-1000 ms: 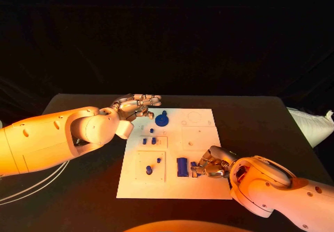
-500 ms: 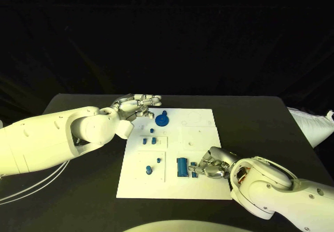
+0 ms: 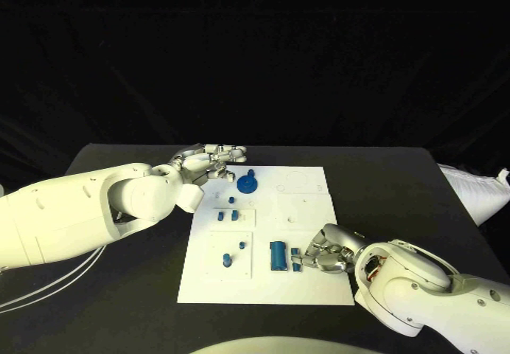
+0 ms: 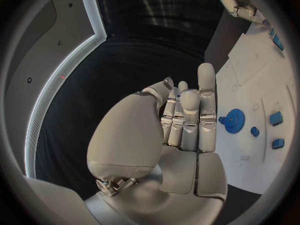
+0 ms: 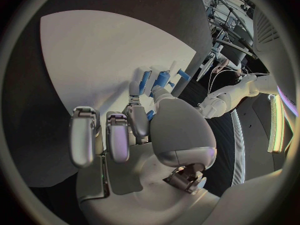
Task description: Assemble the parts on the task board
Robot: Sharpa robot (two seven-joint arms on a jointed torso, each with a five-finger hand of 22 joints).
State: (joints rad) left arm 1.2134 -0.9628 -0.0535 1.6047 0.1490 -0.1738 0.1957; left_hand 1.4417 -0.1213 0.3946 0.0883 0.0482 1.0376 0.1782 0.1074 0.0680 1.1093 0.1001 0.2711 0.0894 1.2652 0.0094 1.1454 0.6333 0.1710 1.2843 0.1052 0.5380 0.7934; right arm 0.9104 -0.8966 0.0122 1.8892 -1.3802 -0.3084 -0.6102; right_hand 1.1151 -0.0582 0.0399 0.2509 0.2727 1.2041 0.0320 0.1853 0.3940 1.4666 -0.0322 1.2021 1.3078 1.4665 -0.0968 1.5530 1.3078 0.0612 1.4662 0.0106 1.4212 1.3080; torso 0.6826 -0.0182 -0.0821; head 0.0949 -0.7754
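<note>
The white task board (image 3: 308, 284) lies in the middle of the table. A blue gear (image 3: 247, 182) sits at its far end, also seen as the gear (image 4: 235, 120) in the left wrist view. Several small blue parts stand left of centre, and a long blue block (image 3: 278, 254) lies near the front. My right hand (image 3: 331, 251) hovers over the board beside that block and pinches a small blue part (image 3: 296, 264) at its fingertips; the right wrist view shows the hand (image 5: 140, 130) with the block (image 5: 161, 78) beyond its fingers. My left hand (image 3: 208, 159) hovers at the board's far left corner, fingers (image 4: 187, 120) extended side by side, holding nothing.
A white bag (image 3: 478, 190) lies at the table's right edge. White cables (image 3: 43, 287) run along the left side. Bare black table surrounds the board on all sides.
My right hand has barely moved, and the small blue part is still in the same place. The left hand has stayed put.
</note>
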